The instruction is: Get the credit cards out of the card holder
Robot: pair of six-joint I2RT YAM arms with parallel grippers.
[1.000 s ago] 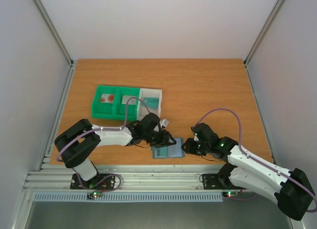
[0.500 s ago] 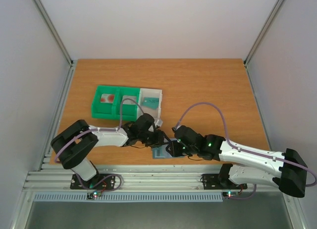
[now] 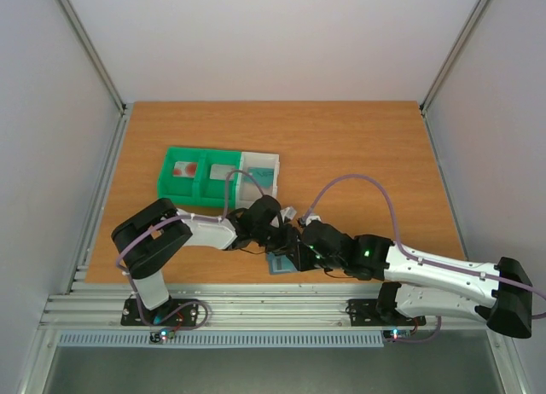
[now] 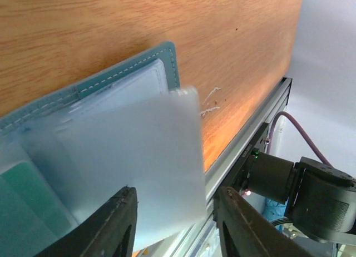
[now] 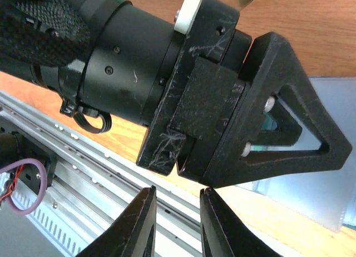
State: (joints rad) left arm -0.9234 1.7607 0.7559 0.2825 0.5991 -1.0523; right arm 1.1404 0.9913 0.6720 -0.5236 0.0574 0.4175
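While the card holder (image 3: 284,263) lies open at the table's (image 3: 358,147) near edge, the left gripper (image 4: 173,212) hovers with jaws apart over a clear plastic sleeve page lifting from it. Beside it, the right gripper (image 5: 177,212) has its jaws narrowly apart, empty.

There are two arms, the left arm (image 3: 200,230) and the right arm (image 3: 435,270). There is one card holder (image 4: 122,73). At it the left wrist view shows one teal card (image 4: 28,196). On the one table (image 3: 358,147) stand two trays: one green tray (image 3: 183,192) with two compartments and one white tray (image 3: 260,155) with one. Each compartment has one card inside, three in all; one of them is the red-marked card (image 3: 183,168).
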